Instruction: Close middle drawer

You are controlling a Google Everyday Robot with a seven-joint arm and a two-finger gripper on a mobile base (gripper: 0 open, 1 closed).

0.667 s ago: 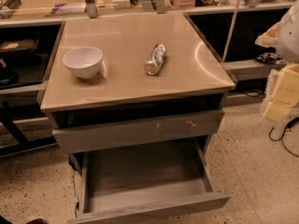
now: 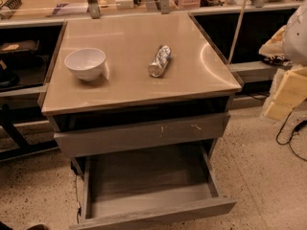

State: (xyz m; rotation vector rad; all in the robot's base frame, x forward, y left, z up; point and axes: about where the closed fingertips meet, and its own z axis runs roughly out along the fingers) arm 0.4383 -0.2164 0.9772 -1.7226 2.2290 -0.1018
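The middle drawer (image 2: 148,178) is pulled far out of the cabinet, low in the view. Its plain grey front (image 2: 153,213) is nearest me and its bare grey inside shows. Above it, a grey drawer front with pale scratch marks (image 2: 144,134) stands slightly out under the tabletop. My gripper (image 2: 286,94) is at the right edge of the view, a pale beige blocky shape below a white arm part. It is beside the cabinet, apart from both drawers, with nothing seen in it.
A white bowl (image 2: 86,63) and a crushed silver can (image 2: 159,61) lying on its side rest on the tan tabletop (image 2: 139,87). Shelving with clutter runs behind. Black cables (image 2: 291,133) lie on the speckled floor at right.
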